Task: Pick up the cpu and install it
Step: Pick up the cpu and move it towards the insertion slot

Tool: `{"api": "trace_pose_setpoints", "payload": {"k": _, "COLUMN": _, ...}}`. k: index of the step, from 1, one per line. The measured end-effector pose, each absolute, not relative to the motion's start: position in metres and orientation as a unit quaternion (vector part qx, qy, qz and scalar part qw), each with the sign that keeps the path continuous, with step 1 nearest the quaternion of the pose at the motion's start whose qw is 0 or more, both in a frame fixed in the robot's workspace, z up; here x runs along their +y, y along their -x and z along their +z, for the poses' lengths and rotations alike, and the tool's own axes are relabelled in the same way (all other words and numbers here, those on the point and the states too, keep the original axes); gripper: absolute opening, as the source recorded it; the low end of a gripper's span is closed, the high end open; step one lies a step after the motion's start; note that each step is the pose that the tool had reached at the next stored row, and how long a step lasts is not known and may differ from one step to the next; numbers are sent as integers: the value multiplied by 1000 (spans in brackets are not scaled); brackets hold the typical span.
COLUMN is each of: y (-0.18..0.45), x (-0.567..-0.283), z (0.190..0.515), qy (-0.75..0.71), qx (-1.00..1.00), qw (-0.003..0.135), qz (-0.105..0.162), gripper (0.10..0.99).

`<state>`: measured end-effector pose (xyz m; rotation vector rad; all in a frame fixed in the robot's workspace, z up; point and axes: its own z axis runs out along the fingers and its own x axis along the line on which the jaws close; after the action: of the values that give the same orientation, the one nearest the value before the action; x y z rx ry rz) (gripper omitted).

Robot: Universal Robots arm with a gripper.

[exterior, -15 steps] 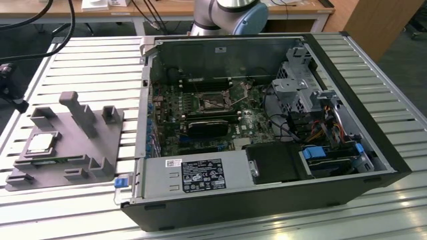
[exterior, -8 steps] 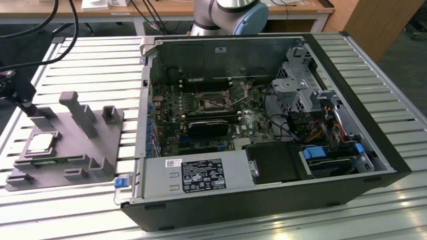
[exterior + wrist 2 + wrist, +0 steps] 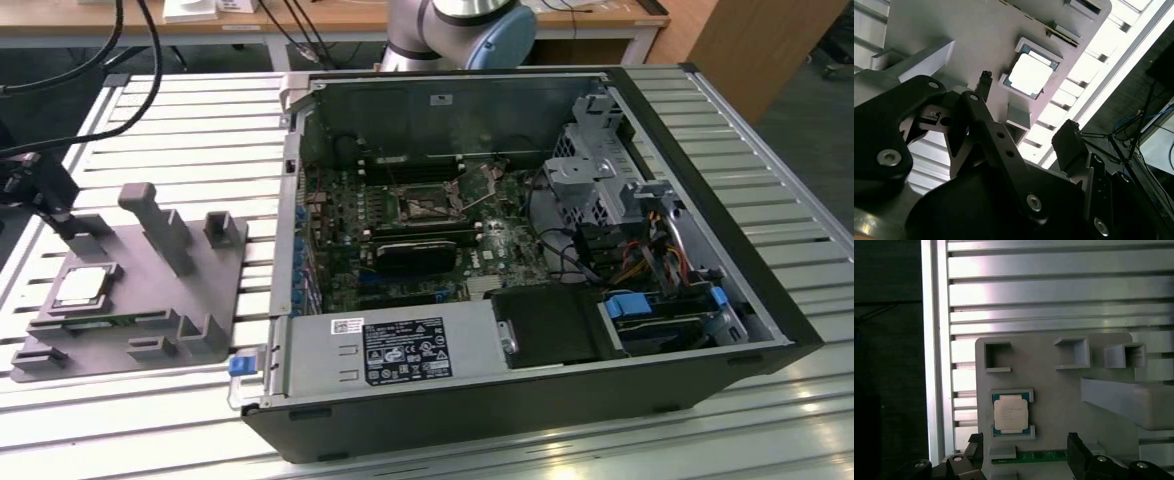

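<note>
My jaws spread wide, gripping nothing, hanging over cpu (image 3: 1010,413). Cpu flat in recess of grey fixture (image 3: 1064,405), lower left of frame in exterior view. Fixture on slatted table (image 3: 174,150). Farther toward exterior view's right: open PC case (image 3: 441,110), socket (image 3: 430,205) mid-board.

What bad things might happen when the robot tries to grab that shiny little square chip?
The open end effector is not yet around the flat silver square chip with green edges. Its fingers might catch the raised lips of the grey plastic fixture that frame the chip. The thin chip might also tilt or slip when squeezed.
</note>
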<state>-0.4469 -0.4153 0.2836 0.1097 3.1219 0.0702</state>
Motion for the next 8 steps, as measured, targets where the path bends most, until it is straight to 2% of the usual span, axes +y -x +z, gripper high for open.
{"api": "trace_pose_setpoints", "payload": {"k": 8, "y": 446, "x": -416, "z": 269, "qy": -31, "qx": 999, "qw": 8, "qz": 23, "gripper": 761}}
